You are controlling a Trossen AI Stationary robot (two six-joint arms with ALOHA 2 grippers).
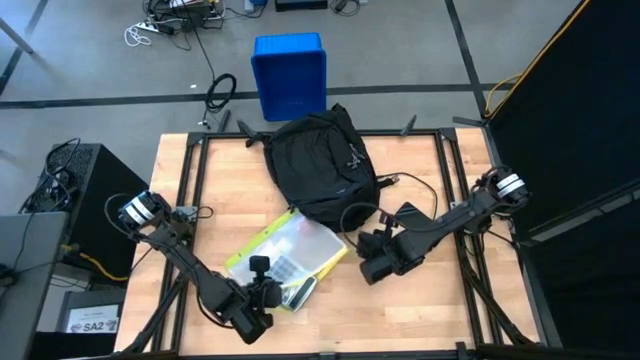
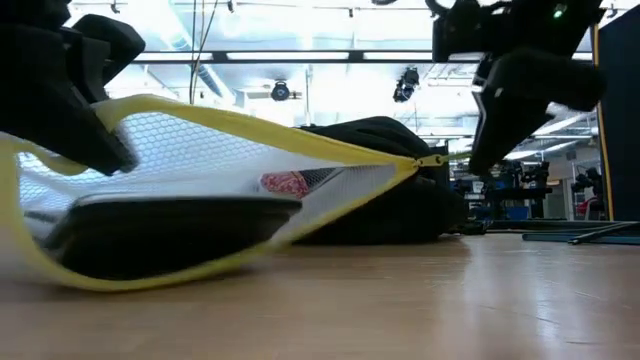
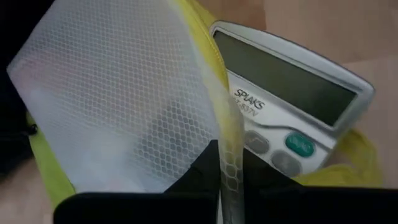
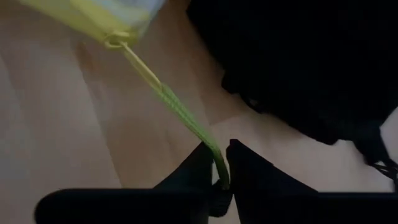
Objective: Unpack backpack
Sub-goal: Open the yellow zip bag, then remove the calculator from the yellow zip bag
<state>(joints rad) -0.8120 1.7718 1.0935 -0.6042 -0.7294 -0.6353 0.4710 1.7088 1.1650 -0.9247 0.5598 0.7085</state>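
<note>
both end effectors pinch shut: left end effector (image 3: 230, 186) on mesh pouch (image 1: 288, 250) edge, right end effector (image 4: 222, 177) on its pull cord (image 4: 168, 99).

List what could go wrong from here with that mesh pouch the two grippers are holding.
1. The right gripper pinches only the thin yellow zipper cord; it may slip out or strain.
2. The left gripper is shut on the pouch edge alone, so that edge could pull free if the arms draw apart.
3. The calculator lies half out of the pouch mouth and may slide onto the table.
</note>
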